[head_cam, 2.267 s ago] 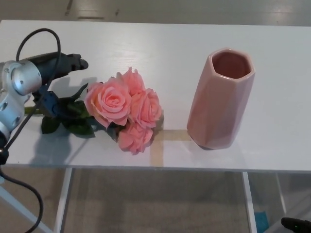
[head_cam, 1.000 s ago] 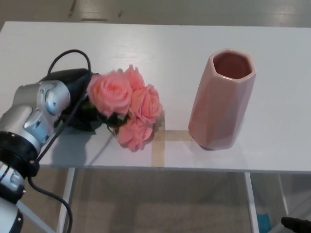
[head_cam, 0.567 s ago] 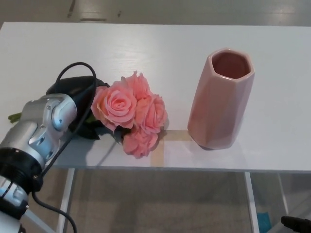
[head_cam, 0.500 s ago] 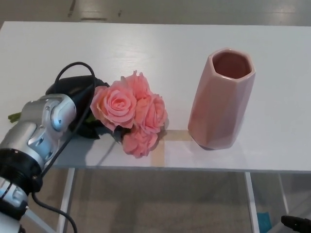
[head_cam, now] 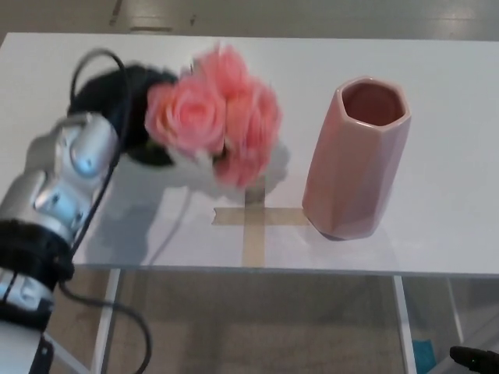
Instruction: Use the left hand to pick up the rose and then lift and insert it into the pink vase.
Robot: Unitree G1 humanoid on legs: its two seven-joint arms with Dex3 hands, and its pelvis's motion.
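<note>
left hand (head_cam: 132, 117) is the dark blurred mass behind the silver wrist joint (head_cam: 74, 167), black cable (head_cam: 97, 62) looping over it; it sits right at the stem end of the rose (head_cam: 214, 117) and the bunch is clear of the table (head_cam: 437, 62), its shadow lying on the surface beneath it, so the hand is closed on the stem; individual fingers not resolvable through motion blur, so how tightly they wrap I can't tell; rose is actually a cluster of several pink blooms, heavily blurred; long axis runs roughly left-right in the picture, stem end at the hand on the left, blooms pointing right toward the pink vase (head_cam: 355, 156); whether it's tilted up or down along that axis can't be read from this angle; green leaves hidden or lost in the dark blur near the hand; blooms sit at about the height of the vase's upper half in the picture, near its left side but not touching, a strip of white table showing between them; vase stands upright on the table's right part, faceted sides, open mouth up, inside bare; tan tape cross (head_cam: 253, 222) on the table just left of the vase base, below the blooms; right hand only a dark tip at the bottom right corner of the frame
</note>
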